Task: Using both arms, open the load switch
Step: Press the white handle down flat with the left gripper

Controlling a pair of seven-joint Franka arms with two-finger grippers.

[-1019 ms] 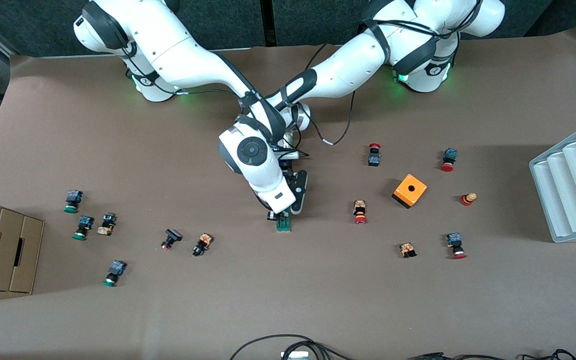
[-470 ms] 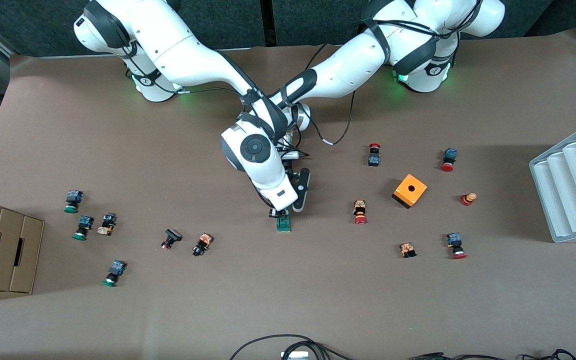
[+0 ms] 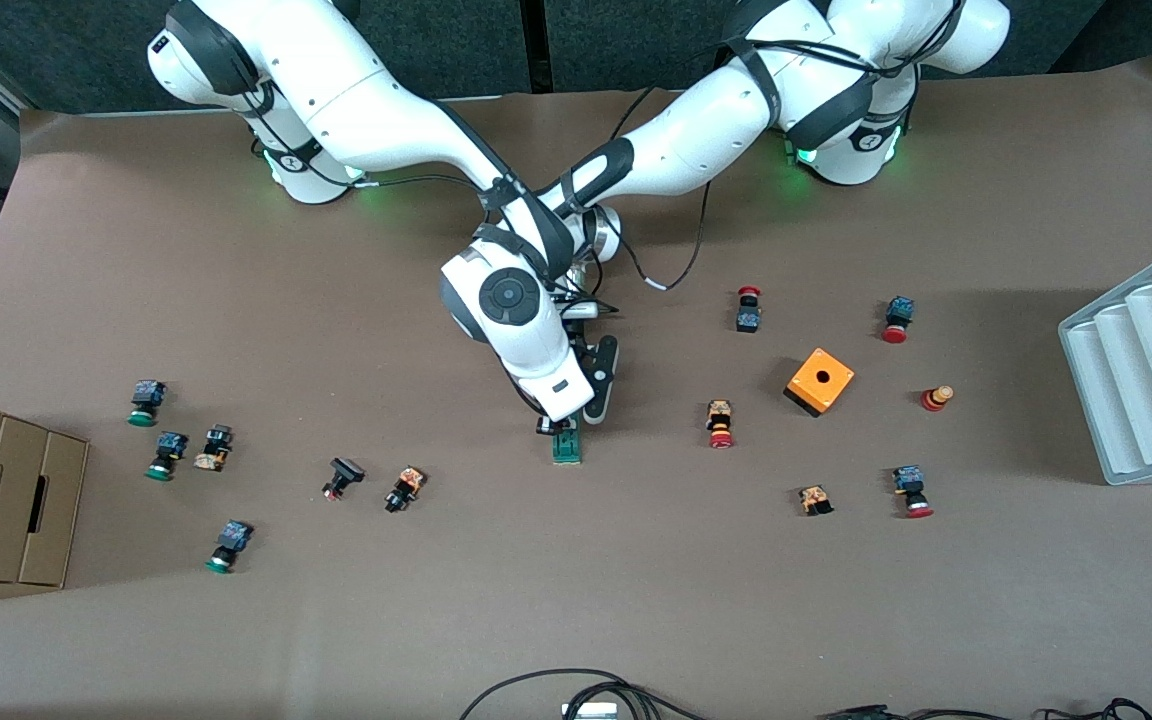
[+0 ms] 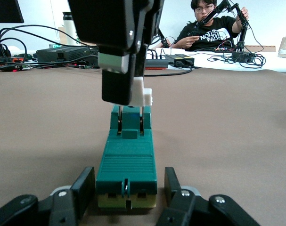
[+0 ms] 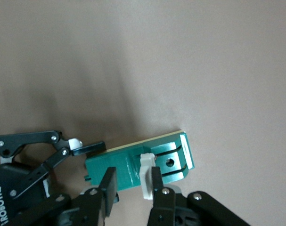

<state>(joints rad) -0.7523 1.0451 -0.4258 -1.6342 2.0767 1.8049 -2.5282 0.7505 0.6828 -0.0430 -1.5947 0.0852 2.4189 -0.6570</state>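
Two grippers at narrow dark-green plastic load switch: my left gripper stands part open around body, right gripper pinches white lever, prob for leverage.

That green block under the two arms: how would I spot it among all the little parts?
Look mid-table where both white arms meet. Under their tools lies the green block, narrow and flat, with a white piece at one end. The neighbours are stubby red- or green-capped buttons, or an orange cube.
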